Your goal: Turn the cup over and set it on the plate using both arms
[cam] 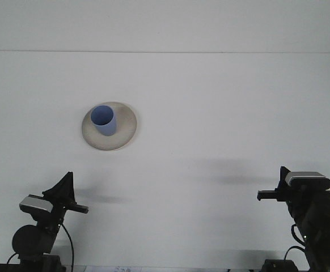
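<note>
I see the left gripper [68, 195] low at the near left edge; finger state unreadable. Blue cup [104, 120] stands upright, mouth up, on the plate [125, 127]. Right gripper [270, 195] near right; likewise unreadable. No legible writing.

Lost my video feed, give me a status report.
Left gripper and right gripper low near table edge, holding nothing. Blue cup upright on plate. Nothing in the way.
</note>
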Tool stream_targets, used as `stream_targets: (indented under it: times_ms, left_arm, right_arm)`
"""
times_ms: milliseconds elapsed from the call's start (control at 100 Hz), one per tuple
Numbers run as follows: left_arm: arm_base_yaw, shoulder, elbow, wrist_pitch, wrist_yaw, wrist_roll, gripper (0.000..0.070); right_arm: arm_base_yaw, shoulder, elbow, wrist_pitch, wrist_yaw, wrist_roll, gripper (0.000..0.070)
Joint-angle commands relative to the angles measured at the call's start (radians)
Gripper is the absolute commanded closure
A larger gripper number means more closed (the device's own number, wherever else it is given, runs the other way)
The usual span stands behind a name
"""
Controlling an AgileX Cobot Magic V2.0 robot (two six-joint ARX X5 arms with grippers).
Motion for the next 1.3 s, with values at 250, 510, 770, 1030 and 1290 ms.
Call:
stream_targets:
  times_ms: [250, 510, 770, 1030, 1290]
  left_arm:
    - [0.002, -0.002, -0.019, 0.01, 0.005, -0.002, 0.0685]
    - [0.002, -0.002, -0.019, 0.01, 0.005, -0.002, 0.0685]
    - [0.002, -0.002, -0.019, 0.01, 0.005, -0.002, 0.0685]
    - [0.002, -0.002, -0.019, 0.01, 0.005, -0.002, 0.0685]
    - [0.002, -0.002, -0.019, 0.01, 0.005, -0.002, 0.0685]
  right_arm:
    - [0.001, 0.005, 0.005, 0.014, 0.001, 0.008, 0.07]
    - [0.003, -0.009, -0.025, 0.071, 0.001, 0.008, 0.07]
    - [0.003, -0.236, -0.306, 0.529, 0.031, 0.009, 0.07]
    - [0.003, -0.435, -0.572, 0.808, 0.031, 0.009, 0.07]
    - [0.003, -0.518, -0.744, 0.843, 0.031, 0.016, 0.07]
